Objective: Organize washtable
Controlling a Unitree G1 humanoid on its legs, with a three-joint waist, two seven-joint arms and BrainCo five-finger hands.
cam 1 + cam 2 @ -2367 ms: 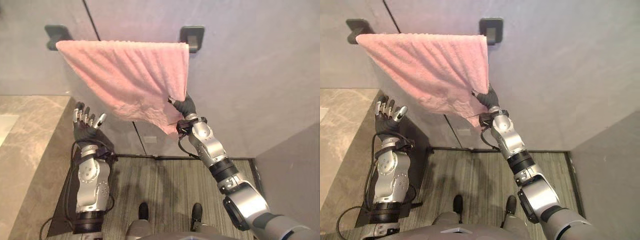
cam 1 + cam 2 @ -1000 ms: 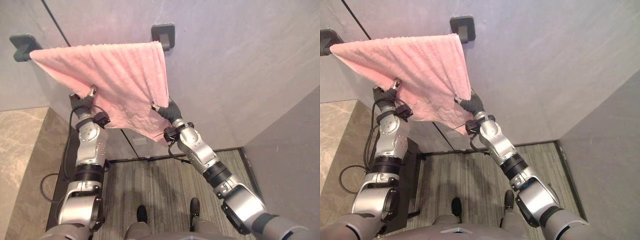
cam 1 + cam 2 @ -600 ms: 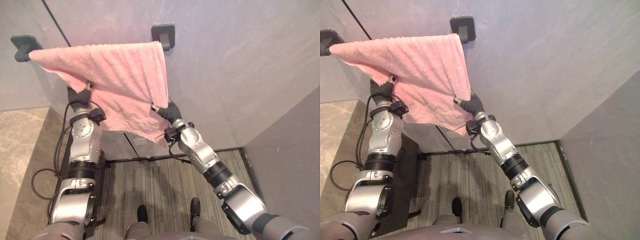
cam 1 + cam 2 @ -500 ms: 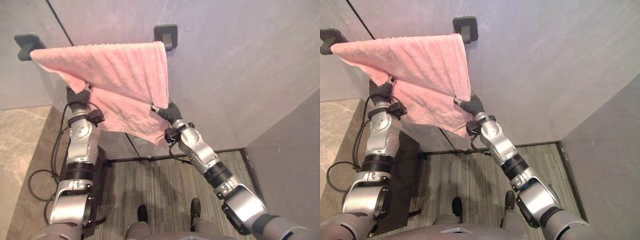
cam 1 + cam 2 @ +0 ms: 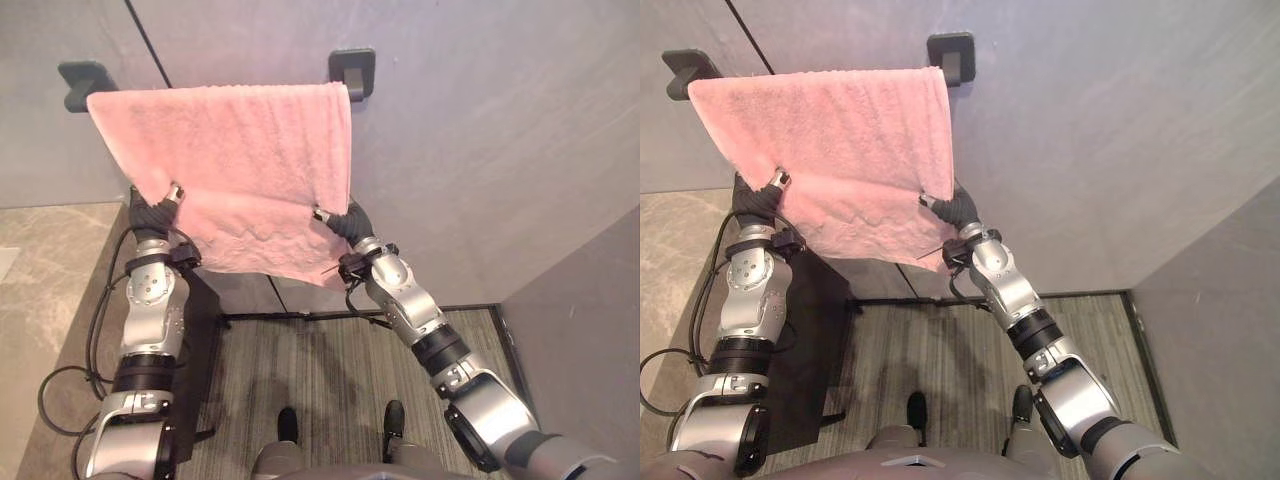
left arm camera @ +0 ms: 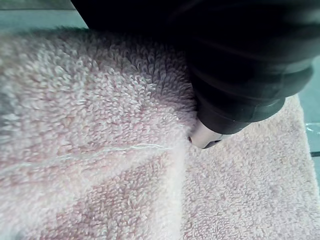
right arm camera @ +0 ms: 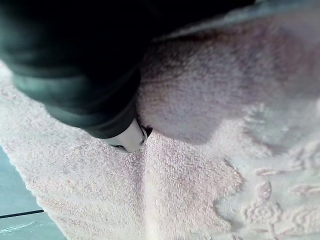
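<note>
A pink towel (image 5: 240, 170) hangs over a wall rail between two dark brackets (image 5: 354, 68). My left hand (image 5: 152, 208) is raised to the towel's lower left edge and is shut on the cloth there. In the left wrist view the towel (image 6: 90, 125) bunches into a fold right at that hand (image 6: 235, 75). My right hand (image 5: 345, 220) is shut on the towel's right edge lower down. Terry cloth (image 7: 200, 150) gathers under the dark-covered right hand (image 7: 85, 75). Between the two hands the towel is spread wide, with its bottom corner hanging beside my right wrist.
The grey wall (image 5: 500, 150) stands close behind the towel, with a dark seam running down it. A marble counter (image 5: 40, 260) lies at the left. Below is a striped floor (image 5: 330, 370) and a dark panel (image 5: 205, 300) beside the counter.
The camera has shifted. My left hand has slid out to the towel's left edge and closed on it, and the towel now hangs flatter. The right hand keeps its grip.
</note>
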